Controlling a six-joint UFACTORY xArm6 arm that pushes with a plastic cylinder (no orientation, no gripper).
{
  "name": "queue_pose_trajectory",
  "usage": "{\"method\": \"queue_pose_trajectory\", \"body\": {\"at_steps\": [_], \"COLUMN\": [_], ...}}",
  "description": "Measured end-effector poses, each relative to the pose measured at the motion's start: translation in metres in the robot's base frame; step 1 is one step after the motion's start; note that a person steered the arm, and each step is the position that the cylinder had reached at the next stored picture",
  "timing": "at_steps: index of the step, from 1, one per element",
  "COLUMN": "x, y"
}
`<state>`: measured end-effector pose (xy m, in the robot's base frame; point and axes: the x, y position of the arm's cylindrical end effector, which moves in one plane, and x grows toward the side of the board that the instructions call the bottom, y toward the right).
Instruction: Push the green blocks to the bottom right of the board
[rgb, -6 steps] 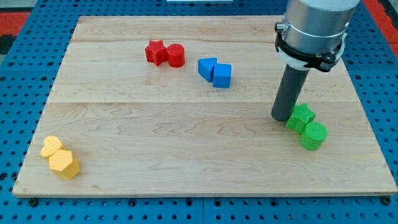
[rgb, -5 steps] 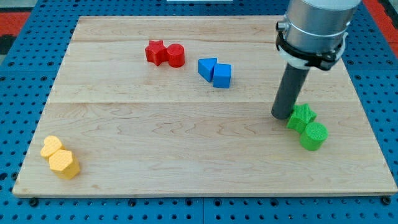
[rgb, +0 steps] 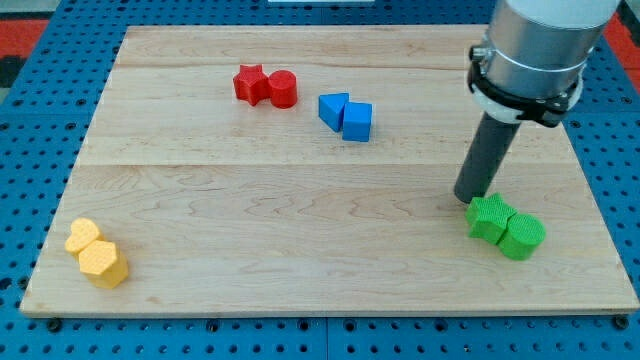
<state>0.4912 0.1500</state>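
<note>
Wooden bench (rgb: 300, 250) on blue pegboard. Yellow pair at 8 o'clock, red pair and blue pair near 12. My tip (rgb: 470, 198) sits at 10 o'clock of the green star block (rgb: 489, 217), probably touching; green cylinder block (rgb: 522, 236) abuts it, toward 4 o'clock. No jaws fitted, nothing held. Keep pushing toward 4 o'clock, centred on both. No legible writing.

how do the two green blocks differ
The green star has a pointed outline; the green cylinder is round. The star lies nearer the view's top left, right beside my tip; the cylinder sits on the star's far side from my tip, closer to the board's bottom right corner. Both are the same green, touch each other, and look alike in size.
</note>
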Motion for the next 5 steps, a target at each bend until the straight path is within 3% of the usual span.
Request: {"method": "queue_pose_trajectory", "body": {"at_steps": [5], "x": [-0.0008], "y": [-0.0106]}}
